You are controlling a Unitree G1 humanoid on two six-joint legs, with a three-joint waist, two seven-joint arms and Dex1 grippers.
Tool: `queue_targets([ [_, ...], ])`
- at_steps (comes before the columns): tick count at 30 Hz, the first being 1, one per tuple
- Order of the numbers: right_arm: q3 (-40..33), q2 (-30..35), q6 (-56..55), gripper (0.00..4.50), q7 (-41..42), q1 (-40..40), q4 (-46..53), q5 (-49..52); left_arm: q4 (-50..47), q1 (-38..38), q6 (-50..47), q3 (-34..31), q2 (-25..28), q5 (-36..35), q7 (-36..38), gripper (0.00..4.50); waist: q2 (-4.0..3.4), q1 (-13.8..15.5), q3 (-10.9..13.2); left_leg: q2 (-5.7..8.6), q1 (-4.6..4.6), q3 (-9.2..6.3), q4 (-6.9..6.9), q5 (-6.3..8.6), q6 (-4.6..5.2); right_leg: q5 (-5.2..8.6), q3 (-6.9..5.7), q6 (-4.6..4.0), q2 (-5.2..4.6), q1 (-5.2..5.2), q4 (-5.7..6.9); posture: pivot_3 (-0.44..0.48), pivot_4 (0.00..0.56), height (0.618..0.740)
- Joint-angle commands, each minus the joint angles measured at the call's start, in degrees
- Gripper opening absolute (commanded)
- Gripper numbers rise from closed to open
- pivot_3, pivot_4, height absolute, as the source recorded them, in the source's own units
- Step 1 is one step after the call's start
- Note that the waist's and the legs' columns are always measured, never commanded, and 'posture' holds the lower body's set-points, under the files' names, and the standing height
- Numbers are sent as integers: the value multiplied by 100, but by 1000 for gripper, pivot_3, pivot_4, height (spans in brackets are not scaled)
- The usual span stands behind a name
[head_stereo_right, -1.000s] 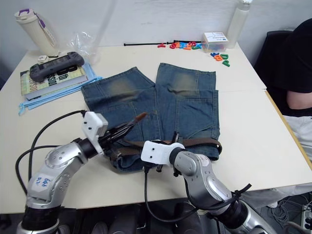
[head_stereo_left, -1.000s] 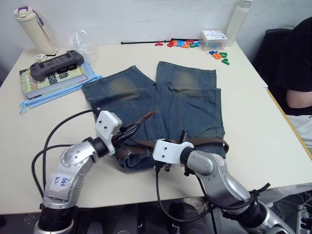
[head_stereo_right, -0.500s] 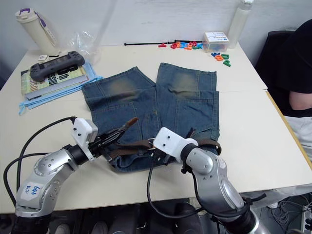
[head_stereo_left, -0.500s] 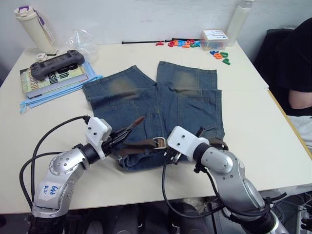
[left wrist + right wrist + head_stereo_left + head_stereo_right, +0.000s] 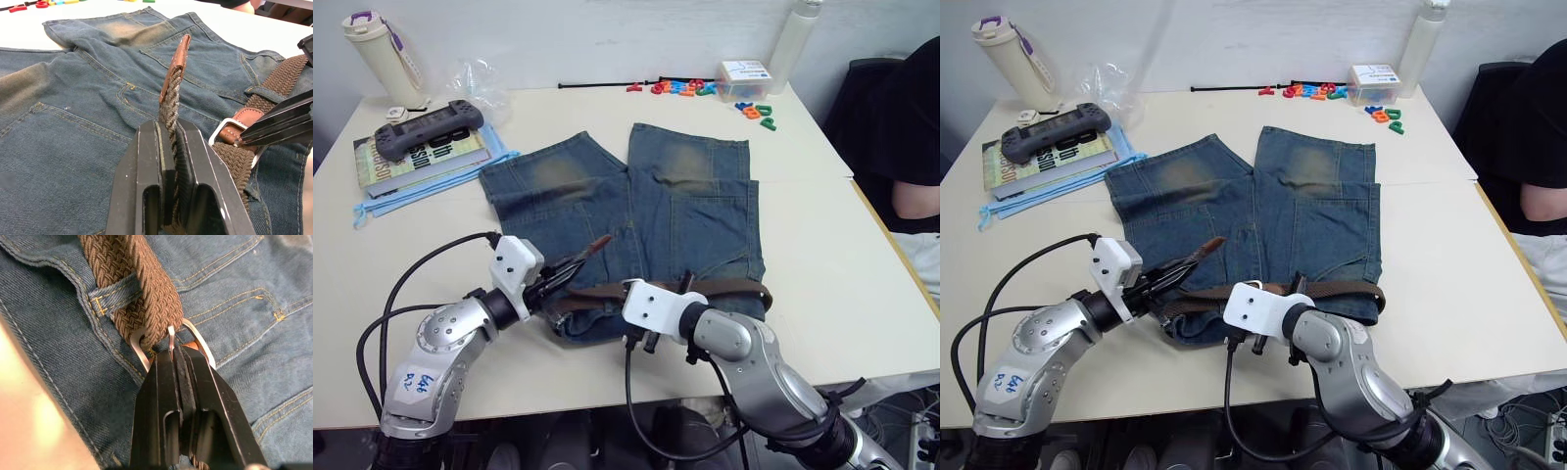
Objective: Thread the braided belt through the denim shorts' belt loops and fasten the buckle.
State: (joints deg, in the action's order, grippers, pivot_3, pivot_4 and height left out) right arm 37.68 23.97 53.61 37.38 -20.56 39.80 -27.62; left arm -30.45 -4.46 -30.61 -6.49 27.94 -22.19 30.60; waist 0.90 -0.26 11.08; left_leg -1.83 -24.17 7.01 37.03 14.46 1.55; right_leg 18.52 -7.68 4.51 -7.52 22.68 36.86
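Braided belt (image 5: 171,105) pinched in both hands

A small white sticker (image 5: 417,382) with blue handwriting was seen on the robot's left arm, but the marks could not be made out. Big dark letters were printed on the cover of the book (image 5: 411,157) on the desk (image 5: 822,235), half hidden by a game controller (image 5: 429,127), so no word could be read.
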Motion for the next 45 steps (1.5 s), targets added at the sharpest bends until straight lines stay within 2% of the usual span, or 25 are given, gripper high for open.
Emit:
queue_targets([
  [1,81,-89,-105,39,-84,-146,-208,-49,-154,-137,134,21,-15,-24,-37,0,0,0,0,0,0,0,0,0,0,0,0,0,0,0,0,0,150,716],
  [6,52,-75,-77,39,-54,-216,-305,-49,-130,-207,132,68,-36,2,-75,0,0,1,0,0,0,0,0,-1,1,0,-1,0,0,0,0,0,150,716],
  [14,486,-18,373,39,357,-277,-414,56,-92,-356,218,172,-48,69,-78,0,0,-3,0,0,1,0,-1,-1,2,0,0,0,0,0,0,0,150,716],
  [21,546,-98,1394,39,854,-892,-601,491,-21,-570,574,423,-44,234,43,0,4,-12,-3,-2,4,-1,-1,2,7,0,1,0,0,-2,0,0,150,716],
  [26,447,-159,1916,39,898,-1335,-779,856,115,-689,730,524,-116,282,35,0,4,-16,-3,-3,4,-3,0,8,20,0,0,0,0,-3,1,0,150,716],
  [33,912,208,2440,39,1048,-1503,-591,1430,512,-1575,133,537,-434,-201,5,0,6,3,-5,-2,4,-5,2,15,34,0,-3,0,-2,-6,1,0,150,716],
  [36,1146,453,2492,39,980,-1572,-588,1576,740,-1998,-311,693,-279,-424,373,0,10,6,-7,0,3,-6,2,14,36,0,-8,0,-2,-10,-9,0,150,716],
  [41,1272,548,2482,39,855,-1589,-616,1746,1507,-2852,-833,1093,284,-720,1629,0,16,24,-14,4,3,-4,3,5,18,0,-13,1,-1,-16,-17,0,150,716],
  [45,1307,573,2485,39,758,-1603,-636,1854,2410,-3606,-317,1575,487,-370,2635,0,28,22,-24,6,4,-5,3,6,18,-2,-15,5,-2,-21,-29,0,150,716],
])
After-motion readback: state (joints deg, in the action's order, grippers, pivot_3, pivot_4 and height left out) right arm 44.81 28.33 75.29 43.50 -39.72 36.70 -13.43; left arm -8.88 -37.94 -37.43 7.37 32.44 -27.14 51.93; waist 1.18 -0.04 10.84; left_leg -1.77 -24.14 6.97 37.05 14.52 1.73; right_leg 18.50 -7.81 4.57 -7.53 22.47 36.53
